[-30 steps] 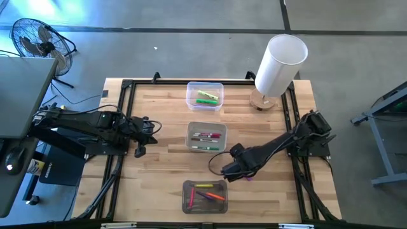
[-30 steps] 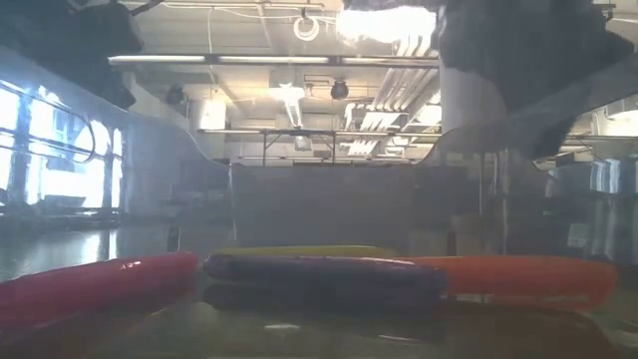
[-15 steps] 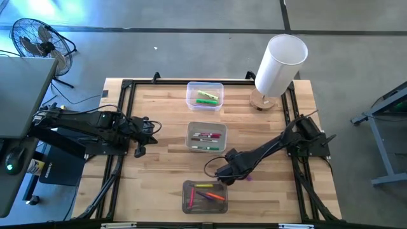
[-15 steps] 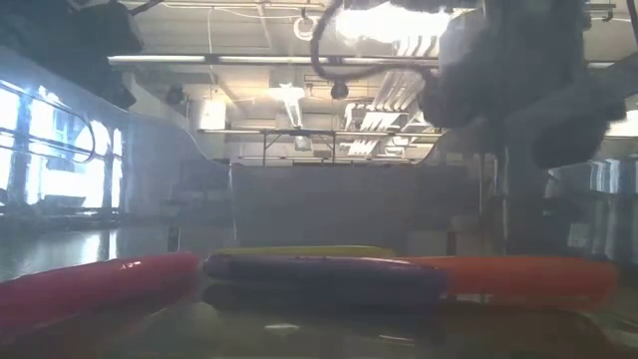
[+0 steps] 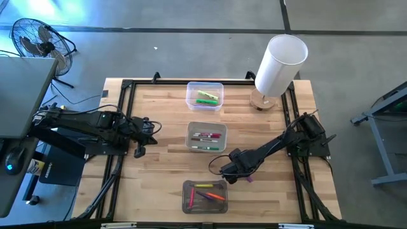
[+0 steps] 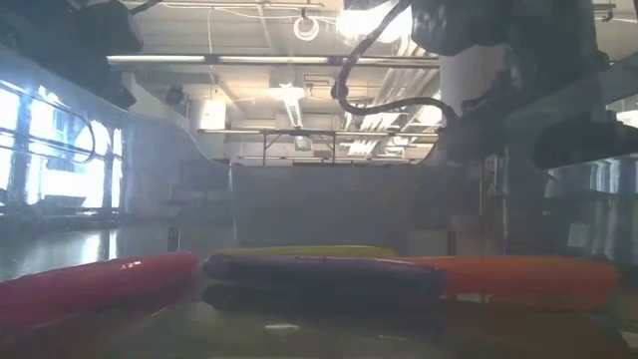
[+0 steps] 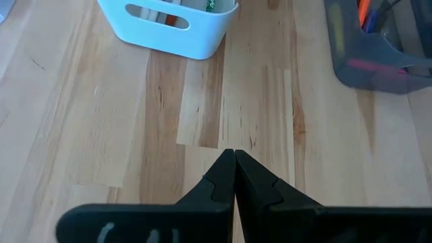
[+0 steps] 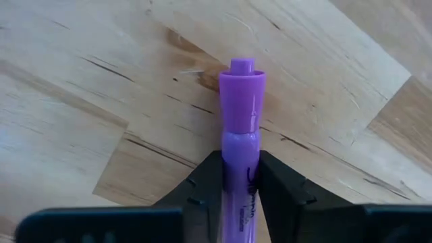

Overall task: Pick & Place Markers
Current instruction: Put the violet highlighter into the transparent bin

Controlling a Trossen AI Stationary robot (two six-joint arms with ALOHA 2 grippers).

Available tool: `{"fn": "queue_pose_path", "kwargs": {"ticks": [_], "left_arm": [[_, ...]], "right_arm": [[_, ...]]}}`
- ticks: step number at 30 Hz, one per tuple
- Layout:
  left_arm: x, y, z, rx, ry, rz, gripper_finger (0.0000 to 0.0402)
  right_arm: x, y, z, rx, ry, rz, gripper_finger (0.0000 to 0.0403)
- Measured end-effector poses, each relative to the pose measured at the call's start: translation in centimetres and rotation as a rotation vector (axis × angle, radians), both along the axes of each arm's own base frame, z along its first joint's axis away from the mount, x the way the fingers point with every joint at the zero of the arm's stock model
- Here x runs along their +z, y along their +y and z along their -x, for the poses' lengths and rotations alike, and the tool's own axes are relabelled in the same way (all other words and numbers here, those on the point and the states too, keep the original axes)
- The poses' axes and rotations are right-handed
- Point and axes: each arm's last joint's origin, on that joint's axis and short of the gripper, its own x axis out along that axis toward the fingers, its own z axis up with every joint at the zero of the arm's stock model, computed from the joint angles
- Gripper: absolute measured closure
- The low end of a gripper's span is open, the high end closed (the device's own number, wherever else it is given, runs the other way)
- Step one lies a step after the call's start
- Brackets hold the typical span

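My right gripper (image 5: 232, 172) is over bare table, just right of the gap between the middle bin (image 5: 206, 137) and the near bin (image 5: 205, 196). It is shut on a purple marker (image 8: 241, 115). My left gripper (image 5: 152, 127) waits at the table's left side, shut and empty, as the left wrist view (image 7: 234, 162) shows. The far bin (image 5: 205, 95) holds green markers. The middle bin holds thin white-bodied markers. The near bin holds yellow, orange and pink markers; in the low view a red (image 6: 100, 279), a purple (image 6: 319, 271) and an orange marker (image 6: 518, 274) lie on its floor. My right gripper pinches the purple marker's barrel (image 8: 239, 158) between its two fingers (image 8: 202, 185). The marker lies along the fingers, and its cap end (image 8: 241, 81) sticks out past the fingertips over the wood. Whether that end touches the table, I cannot tell.
A big white cylinder (image 5: 280, 63) stands on a wooden base at the table's far right corner. A black frame (image 5: 127, 86) runs along the table's edges. A fan (image 5: 35, 38) stands on the floor beyond the far left corner. Bare wood lies to the left and right of the bins.
My right gripper has gone a little toward the table's left edge and then come back to the right. In the low view the arm came lower over the near bin and is now down at the table.
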Motion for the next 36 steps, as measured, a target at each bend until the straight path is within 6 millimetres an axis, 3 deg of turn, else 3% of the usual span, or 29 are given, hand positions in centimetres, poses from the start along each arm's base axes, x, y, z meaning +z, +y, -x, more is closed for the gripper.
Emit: {"fn": "queue_pose_path", "kwargs": {"ticks": [3,9,15,21,28,36], "left_arm": [[0.0,0.0,0.0,-0.004,-0.001,0.004,0.0401],[0.0,0.0,0.0,-0.004,0.0,0.004,0.0401],[0.0,0.0,0.0,-0.003,-0.002,0.003,0.0401],[0.1,0.0,0.0,-0.008,-0.007,-0.001,0.0401],[0.1,0.0,-0.1,0.003,-0.01,-0.013,0.0401],[0.1,0.3,-0.1,0.068,-0.018,-0.063,0.0401]], "right_arm": [[0.0,0.0,0.0,-0.004,0.0,0.004,0.0347],[0.3,0.0,0.1,-0.032,-0.029,0.034,0.0347],[2.3,-0.5,0.8,-0.033,-0.082,0.093,0.0347],[5.2,-1.2,1.6,-0.036,-0.15,0.151,0.0347],[9.9,-2.2,3.0,-0.041,-0.367,0.252,0.0347],[16.2,-5.3,5.1,0.025,-0.656,0.469,0.0347]]}}
